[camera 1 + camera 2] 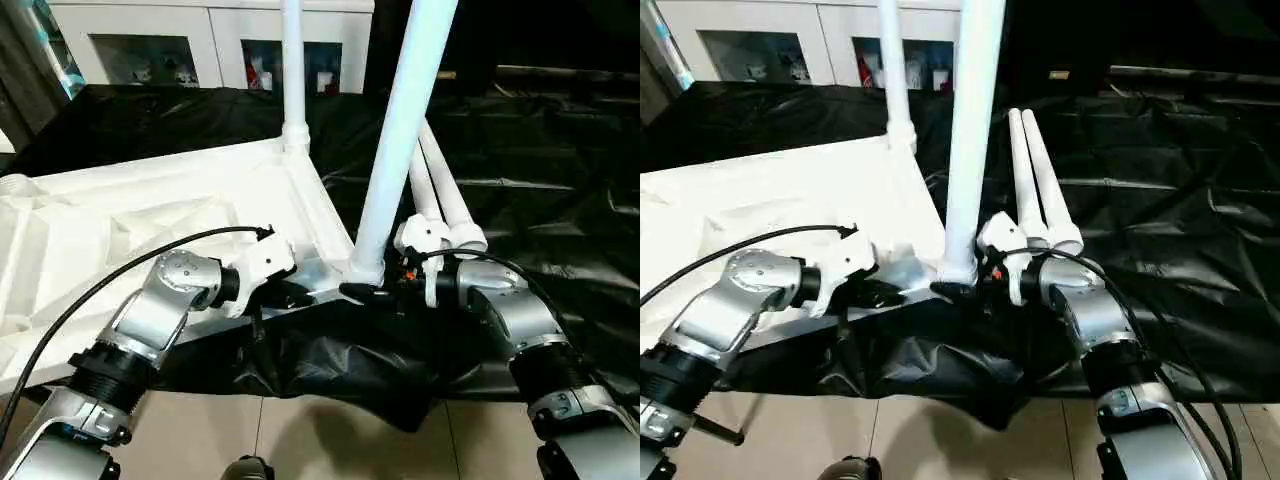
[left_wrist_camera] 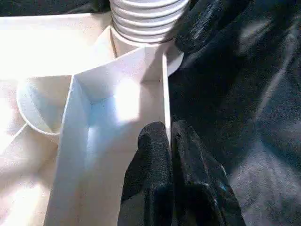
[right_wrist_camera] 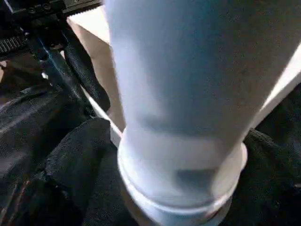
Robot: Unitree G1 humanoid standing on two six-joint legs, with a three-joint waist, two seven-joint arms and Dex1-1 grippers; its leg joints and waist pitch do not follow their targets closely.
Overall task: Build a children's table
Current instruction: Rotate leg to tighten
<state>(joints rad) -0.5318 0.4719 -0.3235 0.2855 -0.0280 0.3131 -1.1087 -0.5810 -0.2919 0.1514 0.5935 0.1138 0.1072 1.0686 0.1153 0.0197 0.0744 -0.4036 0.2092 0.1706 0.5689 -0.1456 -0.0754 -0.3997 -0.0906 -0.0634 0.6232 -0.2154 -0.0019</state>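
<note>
Head views: top [image 1: 150,210] upside down on black cloth [image 1: 520,180], one leg [image 1: 400,140] upright in its near corner, another [image 1: 293,70] behind, two spares [image 1: 1040,180] beside, right gripper [image 1: 385,290] at leg base, likely seating it

Left wrist: left gripper [image 2: 170,141] pinching top's rim, steadying

Right wrist: leg base, fingers' spread cannot tell

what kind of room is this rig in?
Likely an indoor lab or demo room: a work table draped in black cloth, a white glass-door cabinet with small items against the back wall, and a tiled floor below.
</note>
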